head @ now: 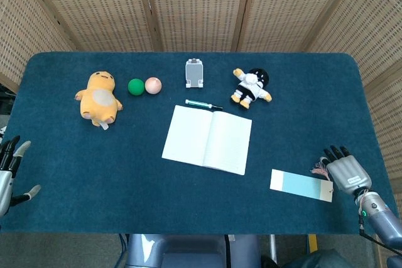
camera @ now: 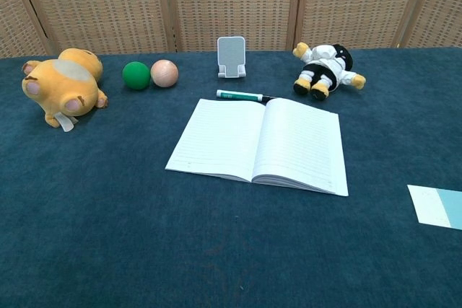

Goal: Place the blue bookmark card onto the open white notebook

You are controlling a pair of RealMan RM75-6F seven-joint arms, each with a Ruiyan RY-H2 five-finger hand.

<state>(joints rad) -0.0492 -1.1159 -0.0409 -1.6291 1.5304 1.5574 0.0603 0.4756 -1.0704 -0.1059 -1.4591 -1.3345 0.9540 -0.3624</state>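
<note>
The open white notebook point(head: 208, 139) lies flat near the middle of the worktop point(head: 125, 167), both pages bare, nothing resting on them. The blue bookmark card point(head: 301, 185) lies flat on the cloth near the front right, well apart from the notebook; both its ends are whitish, the middle pale blue. In the chest view only its left end and a strip of blue show at the right edge.

The right hand point(head: 345, 171) is moving above the cloth near the card's right end, fingers spread and extended; a small pinkish tassel point(head: 319, 169) shows beside it. The hand neither pinches the card nor rests on it. The left hand point(head: 9, 169) hovers over the worktop's left edge, fingers apart, holding nothing.

Counted: one notebook, one card, two balls, two plush toys, one pen, one stand. The green ball point(head: 136, 86) and peach ball point(head: 153, 85) touch each other at the back left, just beside the yellow plush point(head: 98, 97). The grey stand point(head: 195, 73) is upright behind the notebook. A teal pen point(head: 202, 104) lies just beyond the notebook's far edge. The black-and-white plush point(head: 251, 87) lies at the back, right of the stand. Bare cloth lies between card and notebook.
</note>
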